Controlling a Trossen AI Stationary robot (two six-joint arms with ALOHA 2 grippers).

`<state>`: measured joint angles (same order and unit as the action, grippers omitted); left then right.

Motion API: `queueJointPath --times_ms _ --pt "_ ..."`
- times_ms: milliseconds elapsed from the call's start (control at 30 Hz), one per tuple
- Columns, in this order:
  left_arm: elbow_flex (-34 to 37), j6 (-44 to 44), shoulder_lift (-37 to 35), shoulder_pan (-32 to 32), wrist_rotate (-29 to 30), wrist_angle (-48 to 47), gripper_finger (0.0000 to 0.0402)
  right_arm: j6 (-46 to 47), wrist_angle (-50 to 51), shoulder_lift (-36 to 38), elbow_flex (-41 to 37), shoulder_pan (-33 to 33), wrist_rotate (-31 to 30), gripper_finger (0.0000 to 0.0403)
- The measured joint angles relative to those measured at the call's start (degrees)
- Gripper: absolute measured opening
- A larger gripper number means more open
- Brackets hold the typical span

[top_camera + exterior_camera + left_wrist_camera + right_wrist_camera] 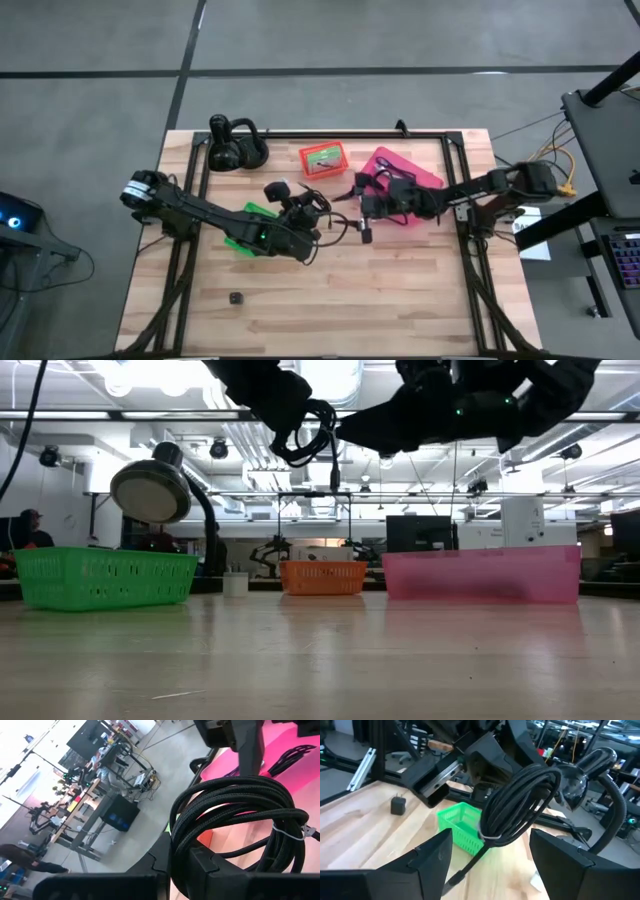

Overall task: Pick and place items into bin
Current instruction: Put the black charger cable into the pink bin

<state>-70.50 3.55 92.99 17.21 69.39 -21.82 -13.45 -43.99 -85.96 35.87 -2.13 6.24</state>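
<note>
A coiled black cable (520, 802) hangs in the air over the middle of the table, with my left gripper (303, 207) shut on it. A white tie (296, 833) binds the coil (235, 815). My right gripper (491, 840) stands open just to the right of the coil, level and facing it, its fingers wide apart and touching nothing. It hovers at the pink bin's (405, 168) near left edge. A tiny black block (236, 297) lies on the table near the front left. My left gripper pinches the bundled strands of the coil (186, 851) between its two fingers, coming in nearly level from the table's left. The coil is lifted clear of the table and slants out past the fingers. One loose end (462, 872) dangles below it.
A green bin (248, 226) sits under my left arm and an orange bin (323, 158) stands at the far middle with something green inside. Black cables (292, 757) lie in the pink bin. A black desk lamp (235, 146) stands far left. Bare wood lies along the near side.
</note>
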Motion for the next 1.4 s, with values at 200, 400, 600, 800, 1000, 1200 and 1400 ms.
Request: queueJointPath --times_ms 200,400,600,800,1000,1200,1400 --pt "0.0 0.0 0.0 0.0 0.1 0.4 0.0011 0.9 -1.0 -1.7 1.5 0.0 0.0 0.025" --pt "0.6 -1.6 0.0 0.0 0.0 0.5 0.0011 2.7 -3.0 -2.3 1.9 0.0 0.0 0.0249" --pt "2.4 -5.2 0.0 0.0 -0.1 7.6 0.0011 4.2 -3.1 -2.3 1.7 0.0 0.0 0.0244" --pt "4.6 -16.2 1.6 -0.1 -0.3 18.6 0.0011 4.3 -3.1 -2.3 1.7 0.0 -0.1 0.0243" --pt "3.8 -18.1 4.1 -0.4 -0.1 20.7 0.0011 5.0 -3.0 -2.4 1.5 0.0 -0.2 0.0233" --pt "3.8 -18.2 4.1 -0.4 -0.1 21.1 0.0011 6.2 -2.1 -2.4 1.2 0.0 -0.2 0.022" --pt "3.8 -20.5 4.0 -0.4 -0.1 23.4 0.0011 6.4 -1.5 -2.4 1.1 0.0 -0.8 0.0205"
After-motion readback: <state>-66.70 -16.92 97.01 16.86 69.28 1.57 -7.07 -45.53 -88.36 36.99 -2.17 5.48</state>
